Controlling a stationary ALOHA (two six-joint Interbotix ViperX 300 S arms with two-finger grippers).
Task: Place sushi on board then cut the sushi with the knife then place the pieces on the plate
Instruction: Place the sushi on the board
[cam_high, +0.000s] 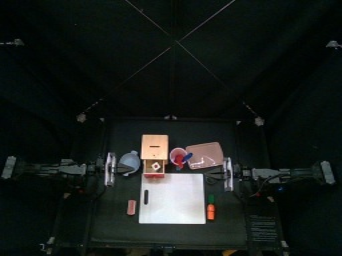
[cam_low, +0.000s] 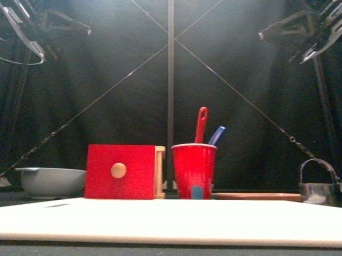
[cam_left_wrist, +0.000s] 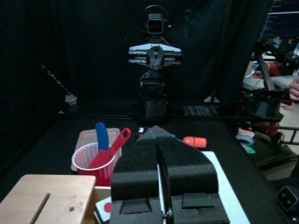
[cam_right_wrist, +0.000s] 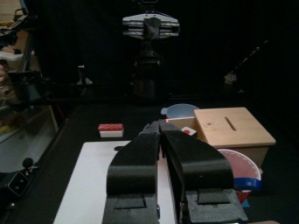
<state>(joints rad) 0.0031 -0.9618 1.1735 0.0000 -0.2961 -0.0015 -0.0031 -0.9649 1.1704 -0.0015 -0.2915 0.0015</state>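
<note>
Sushi: a roll with a white top and red centre shows in the wooden box's open drawer. A small red-and-white toy (cam_high: 131, 206) lies on the table just beside the left edge of the white cutting board (cam_high: 174, 198). Top view: the board lies bare at the table's front centre, so it is free to receive the piece. An orange toy (cam_high: 213, 211) lies just beside its right edge. Behind the board, from left to right, stand the blue-grey bowl (cam_high: 130, 160), the wooden box (cam_high: 158, 148), the red cup (cam_high: 178, 157) and the pink tray (cam_high: 207, 154). The tray sits on the right arm's side, which suits the final step. The left gripper (cam_high: 116, 168) and the right gripper (cam_high: 222, 171) are held at opposite sides of the table, clear of the board. Front view: the red knife (cam_low: 201, 122) and the blue knife (cam_low: 217, 134) stand upright in the cup and project above its rim, so either can be gripped from above. A metal cutter (cam_low: 317, 186) stands at the far right. Left wrist view: the left jaws are closed against each other with nothing between them, and they point across the table past the cup. Right wrist view: the right jaws meet at their tips and hold nothing. The red-and-white toy (cam_right_wrist: 111, 129) lies ahead, near the board's far corner. Judgement: no step is begun, and the first action required is picking up the sushi.
</note>
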